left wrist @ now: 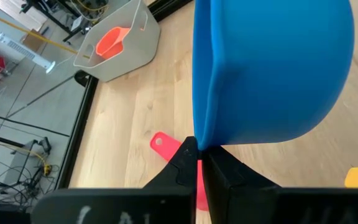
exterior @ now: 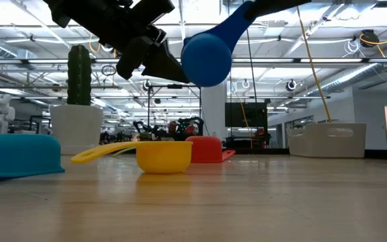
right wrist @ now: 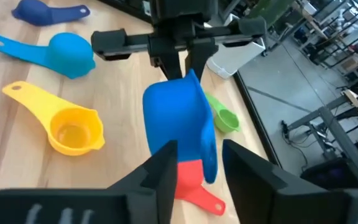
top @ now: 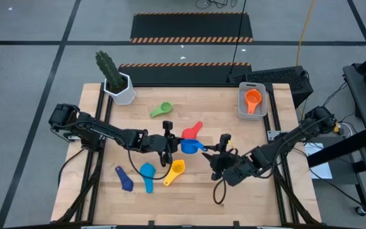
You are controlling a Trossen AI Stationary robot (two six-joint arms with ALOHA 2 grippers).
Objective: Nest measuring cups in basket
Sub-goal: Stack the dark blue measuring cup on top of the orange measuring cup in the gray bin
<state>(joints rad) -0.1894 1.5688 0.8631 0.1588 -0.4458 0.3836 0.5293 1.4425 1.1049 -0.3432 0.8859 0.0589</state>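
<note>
Handover of the blue cup [right wrist: 179,118] in mid-air. The left pincer [left wrist: 194,155] is clenched on its rim; the right pincer [right wrist: 194,158] brackets its handle, fingers not yet closed (contact unclear). Next: right grips, left releases, carry to the basket [top: 253,102].

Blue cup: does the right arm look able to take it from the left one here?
Probably yes: the blue cup hangs off the table in the left gripper, and the right gripper already has its jaws on either side of the handle.
</note>
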